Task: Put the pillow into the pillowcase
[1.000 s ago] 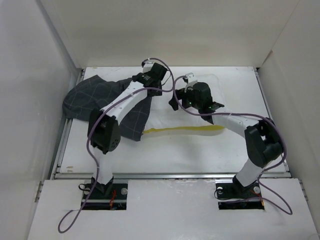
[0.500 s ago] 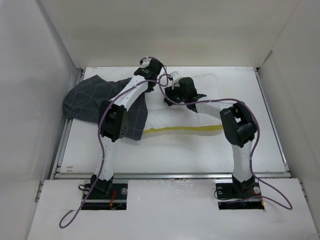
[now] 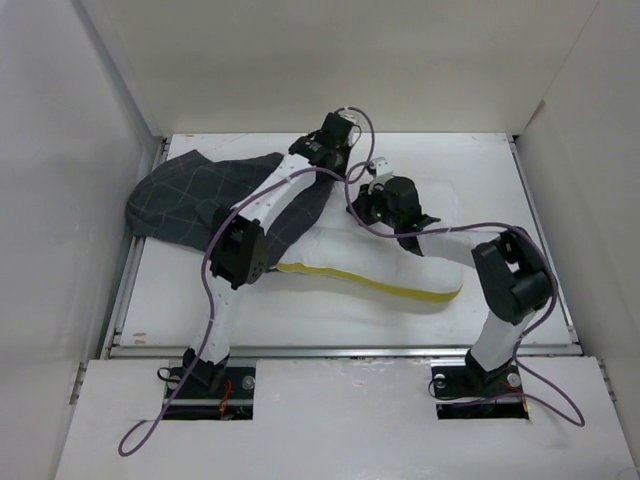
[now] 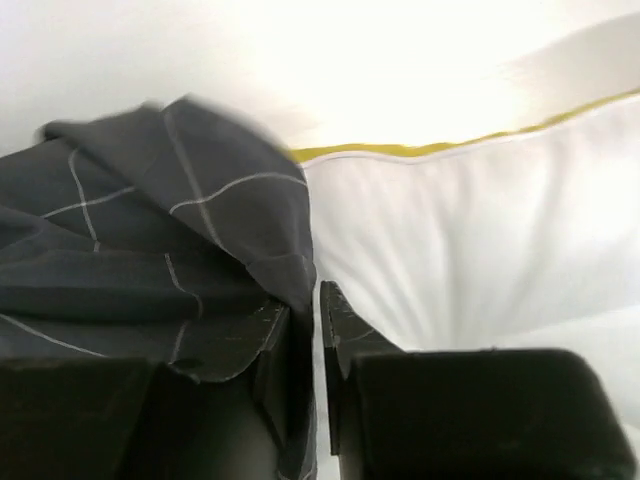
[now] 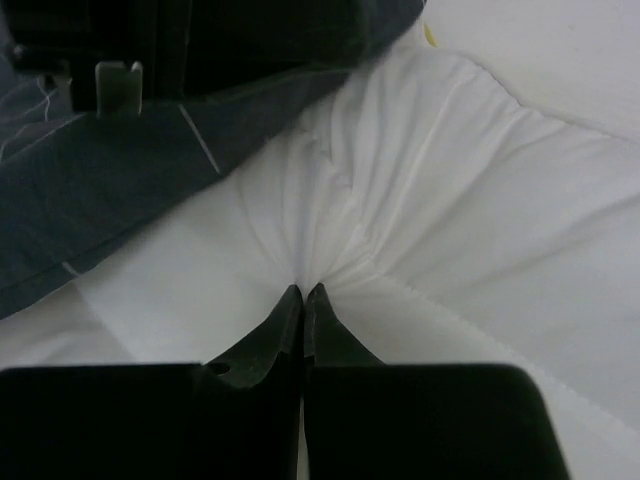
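Note:
The pillowcase (image 3: 185,195), dark grey with a pale check, lies bunched at the far left of the table. My left gripper (image 3: 325,160) is shut on its edge, with the cloth (image 4: 230,220) caught between the fingers (image 4: 338,315). The white pillow (image 3: 365,262) with its yellow seam (image 3: 400,290) lies across the middle, its near edge raised. My right gripper (image 3: 372,208) is shut on a pinch of the pillow's white fabric (image 5: 420,190), which puckers at the fingertips (image 5: 303,292). The pillowcase (image 5: 90,180) overlaps the pillow's left end.
The white table (image 3: 330,322) is boxed in by tall white walls on the left (image 3: 60,180), back and right. Both arms cross over the far middle, their purple cables (image 3: 450,230) looping above the pillow. A metal rail (image 3: 340,350) runs along the near edge.
Both grippers have shut, the left on the pillowcase edge, the right on the pillow. The left gripper moved right; the pillow's near edge moved towards the front and its seam swung towards the front right.

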`<state>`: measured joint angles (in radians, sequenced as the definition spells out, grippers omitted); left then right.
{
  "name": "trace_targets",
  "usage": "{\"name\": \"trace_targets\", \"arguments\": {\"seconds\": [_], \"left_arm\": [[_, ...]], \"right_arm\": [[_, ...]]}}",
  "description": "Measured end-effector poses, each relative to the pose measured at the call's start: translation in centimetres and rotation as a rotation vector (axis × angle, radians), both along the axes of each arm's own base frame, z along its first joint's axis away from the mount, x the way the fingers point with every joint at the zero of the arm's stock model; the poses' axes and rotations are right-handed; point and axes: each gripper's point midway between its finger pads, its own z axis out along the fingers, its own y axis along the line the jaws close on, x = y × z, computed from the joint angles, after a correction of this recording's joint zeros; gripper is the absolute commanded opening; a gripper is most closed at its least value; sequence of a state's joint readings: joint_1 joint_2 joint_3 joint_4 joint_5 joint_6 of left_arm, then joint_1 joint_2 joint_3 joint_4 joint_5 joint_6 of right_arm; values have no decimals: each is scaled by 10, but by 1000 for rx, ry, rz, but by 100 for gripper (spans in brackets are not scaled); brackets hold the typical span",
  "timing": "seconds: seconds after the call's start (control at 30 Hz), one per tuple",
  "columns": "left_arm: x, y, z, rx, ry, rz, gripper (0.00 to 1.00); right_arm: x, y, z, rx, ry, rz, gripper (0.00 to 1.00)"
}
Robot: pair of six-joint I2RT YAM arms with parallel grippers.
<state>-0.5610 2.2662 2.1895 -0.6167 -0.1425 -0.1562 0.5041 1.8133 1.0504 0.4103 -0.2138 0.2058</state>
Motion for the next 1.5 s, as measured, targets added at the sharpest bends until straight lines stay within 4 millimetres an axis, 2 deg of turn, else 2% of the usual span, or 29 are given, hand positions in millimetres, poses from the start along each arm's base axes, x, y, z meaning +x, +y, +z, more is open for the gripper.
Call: {"name": "trace_targets", "arguments": {"seconds": [0.03, 0.07, 0.13, 0.27, 0.3, 0.33, 0.37, 0.47, 0.57, 0.67, 0.73, 0.77, 0.87, 0.93, 0.97, 1.03, 1.1, 1.13, 1.17, 1.27, 1.33, 1.37, 1.4, 1.43, 1.47, 1.5], "left_arm": [[-6, -16, 5, -24, -5, -53, 17], [-14, -35, 11, -48, -16, -114, 17], [-30, -62, 22, -78, -31, -206, 22], [-66, -101, 36, -123, -50, -343, 42], [-77, -106, 34, -130, -38, -362, 67], [-84, -105, 31, -115, -35, -374, 83], [-86, -101, 27, -110, -36, -355, 97], [-98, -80, 11, -120, 23, -300, 100], [-117, -64, 5, -104, 56, -252, 100], [-130, -42, 20, -100, 25, -179, 100], [-149, -16, 54, -134, -43, -120, 100], [-156, -1, 72, -156, -80, -82, 100], [-175, 49, 129, -287, -218, 65, 100], [-192, 86, 150, -366, -291, 173, 100], [-199, 101, 150, -397, -306, 222, 100], [-217, 126, 135, -438, -299, 306, 100], [-230, 138, 108, -451, -261, 366, 100], [-235, 141, 91, -442, -224, 392, 100], [-238, 143, 74, -432, -191, 414, 100], [-248, 148, 26, -372, -86, 471, 100], [-255, 152, 7, -348, -38, 501, 100], [-257, 153, 3, -347, -29, 512, 100], [-258, 153, 1, -351, -24, 521, 100], [-258, 153, 1, -358, -23, 527, 100], [-257, 152, 2, -367, -25, 533, 100], [-255, 152, 3, -376, -28, 539, 100]], "right_arm": [[-6, -5, 3, 15, 3, -22, 0], [-11, -12, 5, 29, 0, -49, 0], [-20, -22, 9, 61, -2, -101, 0], [-25, -54, 12, 101, -2, -299, 0], [-23, -63, 13, 105, 3, -363, 0], [-20, -73, 13, 103, 7, -425, 7], [-19, -82, 10, 97, 20, -478, 28], [-14, -103, 7, 92, 35, -580, 65], [-11, -114, 6, 74, 40, -623, 78], [-18, -119, 9, 41, 43, -617, 82], [-24, -120, 22, 10, 17, -590, 84], [-27, -120, 30, 1, -4, -573, 100], [-48, -110, 65, -45, -116, -439, 100], [-69, -90, 88, -73, -196, -301, 100], [-81, -76, 97, -87, -236, -218, 100], [-103, -48, 101, -127, -281, -61, 100], [-120, -22, 89, -185, -285, 78, 100], [-125, -17, 80, -223, -273, 123, 100], [-128, -2, 67, -266, -249, 181, 100], [-130, 19, 26, -396, -171, 285, 100], [-127, 28, 1, -471, -127, 318, 100], [-123, 30, -12, -511, -109, 316, 100], [-120, 30, -23, -547, -97, 309, 96], [-117, 30, -34, -581, -83, 301, 89], [-113, 28, -41, -609, -77, 291, 60], [-108, 27, -44, -633, -74, 271, 43]]}}
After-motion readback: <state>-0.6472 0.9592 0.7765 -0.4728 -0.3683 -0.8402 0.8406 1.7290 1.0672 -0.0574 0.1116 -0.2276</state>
